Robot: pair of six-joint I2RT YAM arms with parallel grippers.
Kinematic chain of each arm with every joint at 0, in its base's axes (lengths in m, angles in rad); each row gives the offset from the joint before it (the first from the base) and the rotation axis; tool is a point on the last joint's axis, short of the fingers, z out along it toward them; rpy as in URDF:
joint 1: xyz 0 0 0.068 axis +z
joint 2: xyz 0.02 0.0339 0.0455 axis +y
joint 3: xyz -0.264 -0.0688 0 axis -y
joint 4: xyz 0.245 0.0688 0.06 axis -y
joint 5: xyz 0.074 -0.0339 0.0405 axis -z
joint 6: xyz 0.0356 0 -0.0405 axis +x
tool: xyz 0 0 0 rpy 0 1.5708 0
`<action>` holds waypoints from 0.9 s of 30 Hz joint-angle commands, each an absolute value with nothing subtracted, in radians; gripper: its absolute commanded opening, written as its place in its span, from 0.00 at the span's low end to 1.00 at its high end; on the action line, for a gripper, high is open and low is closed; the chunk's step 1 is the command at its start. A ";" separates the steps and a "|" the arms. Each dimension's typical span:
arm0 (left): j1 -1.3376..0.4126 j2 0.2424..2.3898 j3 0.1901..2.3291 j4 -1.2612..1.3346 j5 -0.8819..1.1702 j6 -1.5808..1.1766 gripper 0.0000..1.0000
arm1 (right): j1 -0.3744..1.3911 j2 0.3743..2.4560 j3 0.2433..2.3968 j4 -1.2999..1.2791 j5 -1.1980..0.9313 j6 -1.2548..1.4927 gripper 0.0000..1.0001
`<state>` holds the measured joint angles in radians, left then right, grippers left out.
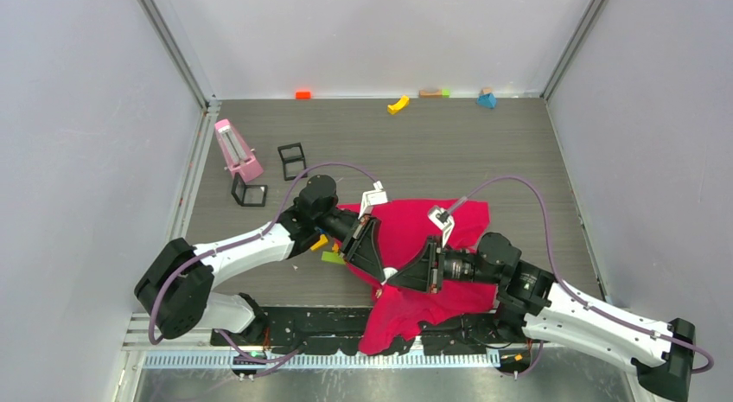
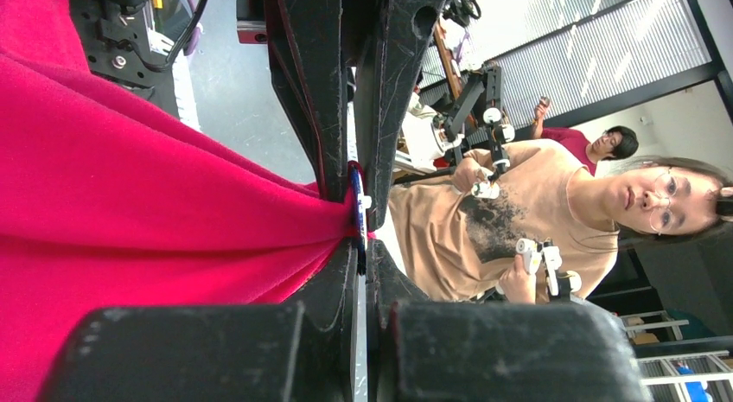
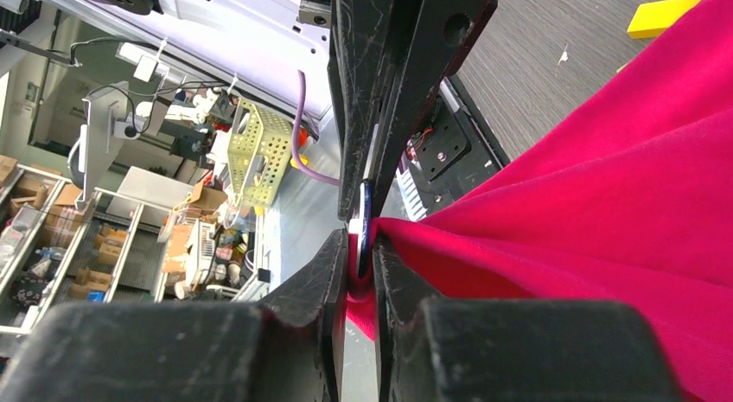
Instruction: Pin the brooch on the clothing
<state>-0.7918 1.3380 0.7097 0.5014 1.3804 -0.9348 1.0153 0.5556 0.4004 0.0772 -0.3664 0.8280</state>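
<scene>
The crimson clothing (image 1: 415,225) lies crumpled at the table's near middle, and one part hangs over the front edge. My two grippers meet tip to tip over its lower left part. The left gripper (image 1: 377,275) (image 2: 359,251) is shut on a ridge of the red fabric (image 2: 173,194). The right gripper (image 1: 394,285) (image 3: 361,251) is shut on a fold of the clothing (image 3: 562,220). A thin blue-and-white piece (image 3: 365,213) (image 2: 356,207) is pinched in that fold. I take it for the brooch seen edge-on, with its face hidden.
A pink wedge-shaped object (image 1: 238,151) and two black cube frames (image 1: 292,160) (image 1: 249,192) stand at the left. Orange (image 1: 302,94), yellow (image 1: 398,104) and blue (image 1: 487,98) blocks lie along the back wall. Yellow and green blocks (image 1: 327,251) sit under the left arm.
</scene>
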 commanded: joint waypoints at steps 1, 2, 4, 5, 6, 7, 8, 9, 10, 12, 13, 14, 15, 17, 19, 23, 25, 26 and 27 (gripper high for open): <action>-0.834 1.309 0.732 0.571 1.363 -0.962 0.00 | 0.963 0.651 0.403 0.008 -0.179 0.821 0.01; -0.834 1.308 0.732 0.570 1.362 -0.960 0.00 | 0.949 0.657 0.401 0.008 -0.177 0.828 0.01; -0.834 1.304 0.733 0.556 1.359 -0.949 0.00 | 0.922 0.674 0.391 0.008 -0.182 0.854 0.01; -0.834 1.302 0.736 0.543 1.357 -0.938 0.00 | 0.900 0.683 0.387 0.008 -0.184 0.873 0.01; -0.834 1.298 0.737 0.525 1.354 -0.924 0.00 | 0.889 0.687 0.377 0.008 -0.192 0.882 0.01; -0.834 1.294 0.741 0.503 1.351 -0.908 0.00 | 0.869 0.693 0.370 0.013 -0.197 0.901 0.01; -0.834 1.289 0.744 0.476 1.345 -0.885 0.00 | 0.858 0.695 0.358 0.014 -0.201 0.918 0.01; -0.834 1.282 0.751 0.439 1.342 -0.861 0.00 | 0.838 0.699 0.353 0.015 -0.203 0.925 0.01; -0.834 1.275 0.757 0.401 1.335 -0.829 0.00 | 0.830 0.700 0.344 0.014 -0.207 0.937 0.01; -0.834 1.258 0.773 0.307 1.320 -0.760 0.00 | 0.808 0.705 0.332 0.008 -0.209 0.952 0.01; -0.834 1.252 0.780 0.267 1.311 -0.727 0.00 | 0.797 0.710 0.329 0.008 -0.210 0.955 0.01; -0.834 1.245 0.786 0.234 1.304 -0.700 0.00 | 0.793 0.712 0.323 0.008 -0.209 0.964 0.01; -0.834 1.237 0.789 0.211 1.296 -0.682 0.00 | 0.785 0.714 0.319 0.008 -0.208 0.967 0.01; -0.832 1.228 0.792 0.185 1.281 -0.660 0.00 | 0.774 0.710 0.311 0.008 -0.211 0.972 0.01; -0.826 1.218 0.790 0.172 1.260 -0.649 0.00 | 0.766 0.695 0.300 -0.019 -0.214 0.975 0.01; -0.799 1.200 0.786 0.149 1.227 -0.630 0.00 | 0.756 0.630 0.298 -0.056 -0.210 0.969 0.01; -0.789 1.195 0.788 0.131 1.211 -0.618 0.00 | 0.753 0.589 0.298 -0.070 -0.213 0.961 0.01; -0.785 1.195 0.792 0.100 1.203 -0.598 0.00 | 0.753 0.562 0.298 -0.074 -0.217 0.950 0.01; -0.783 1.199 0.799 0.073 1.195 -0.580 0.00 | 0.753 0.549 0.302 -0.075 -0.229 0.945 0.01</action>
